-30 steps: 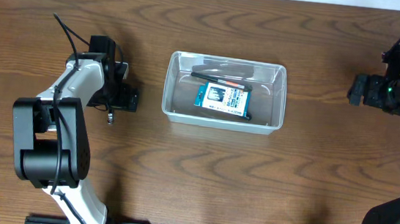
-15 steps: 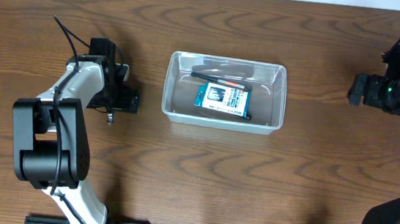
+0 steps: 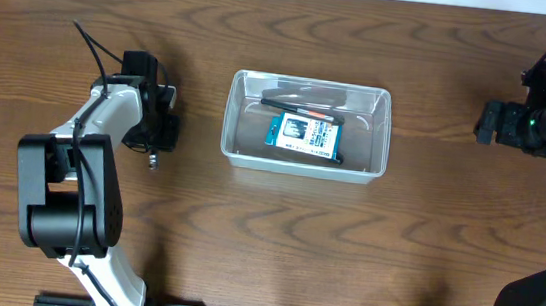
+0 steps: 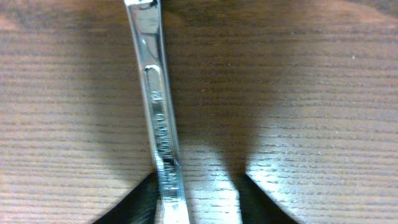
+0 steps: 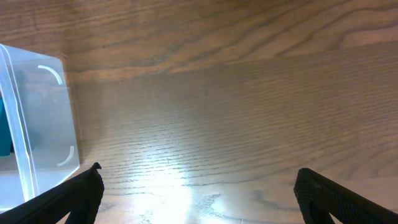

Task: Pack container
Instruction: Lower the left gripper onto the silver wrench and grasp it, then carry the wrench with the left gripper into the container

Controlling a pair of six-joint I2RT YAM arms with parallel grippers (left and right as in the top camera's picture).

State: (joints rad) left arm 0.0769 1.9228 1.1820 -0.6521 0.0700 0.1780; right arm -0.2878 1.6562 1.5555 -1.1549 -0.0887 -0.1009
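The left claw [image 4: 199,199] is partway closed and still closing, with the wrench [image 4: 158,112] lying between its fingers, touching one and apart from the other. Closing so off-centre, I think, risks the smooth metal slipping or twisting out. The container [image 3: 227,118] is sitting well apart, mid-table. The right claw [image 5: 199,180] is hanging open, holding nothing.
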